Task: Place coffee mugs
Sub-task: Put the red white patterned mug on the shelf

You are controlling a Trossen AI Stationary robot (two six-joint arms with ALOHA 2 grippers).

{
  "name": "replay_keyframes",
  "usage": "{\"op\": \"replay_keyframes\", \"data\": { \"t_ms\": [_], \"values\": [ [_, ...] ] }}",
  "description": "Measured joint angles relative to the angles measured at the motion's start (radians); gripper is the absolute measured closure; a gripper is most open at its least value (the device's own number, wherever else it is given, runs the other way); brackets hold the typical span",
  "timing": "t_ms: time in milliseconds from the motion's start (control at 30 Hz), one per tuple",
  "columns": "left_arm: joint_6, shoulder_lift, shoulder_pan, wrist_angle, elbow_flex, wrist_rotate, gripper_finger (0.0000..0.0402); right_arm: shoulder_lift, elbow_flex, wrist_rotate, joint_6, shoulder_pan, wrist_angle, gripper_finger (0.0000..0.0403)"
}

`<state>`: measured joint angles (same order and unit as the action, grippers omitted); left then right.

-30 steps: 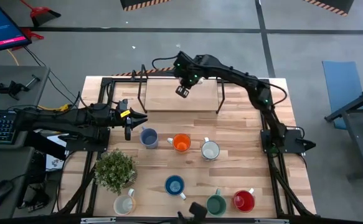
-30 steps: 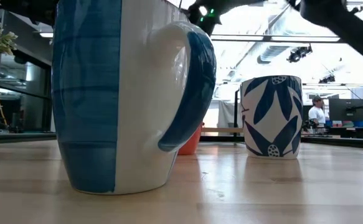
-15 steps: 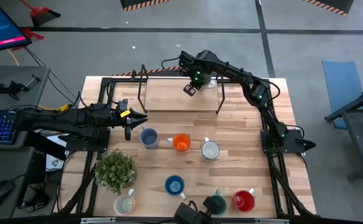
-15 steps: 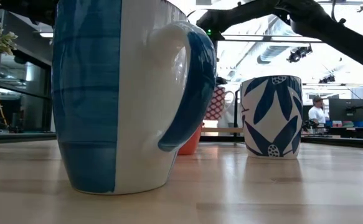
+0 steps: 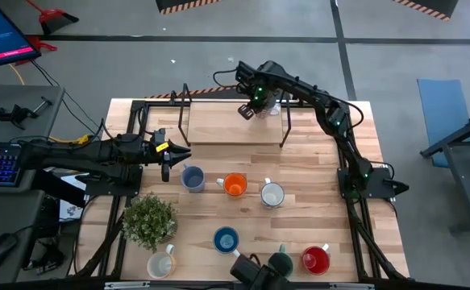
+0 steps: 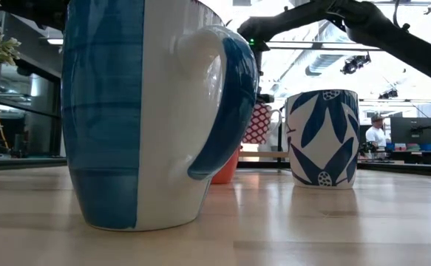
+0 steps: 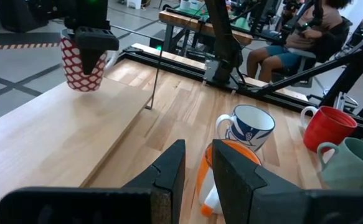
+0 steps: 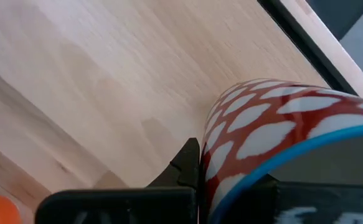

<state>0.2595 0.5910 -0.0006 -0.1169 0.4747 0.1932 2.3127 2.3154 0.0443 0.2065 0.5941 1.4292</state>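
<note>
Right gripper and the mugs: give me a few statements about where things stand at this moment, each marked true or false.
1. The right gripper is shut on the red-and-white patterned mug. True.
2. That mug is over the raised wooden shelf at the table's far side. True.
3. The left gripper holds the orange mug. False: it holds nothing and sits beside the grey-blue mug.
4. The potted plant stands on the shelf. False: it stands on the table, near the cream mug.
5. The red mug and green mug stand side by side at the near edge. True.
</note>
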Motion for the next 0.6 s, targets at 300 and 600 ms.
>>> {"op": "replay_keyframes", "data": {
  "t_ms": [300,600],
  "values": [
    [0.000,0.000,0.000,0.000,0.000,0.000,0.0330,0.000,0.000,-0.009,-0.009,-0.001,0.003,0.0403],
    [0.000,0.000,0.000,0.000,0.000,0.000,0.0330,0.000,-0.001,0.025,0.031,-0.006,0.003,0.0403]
  ]
}}
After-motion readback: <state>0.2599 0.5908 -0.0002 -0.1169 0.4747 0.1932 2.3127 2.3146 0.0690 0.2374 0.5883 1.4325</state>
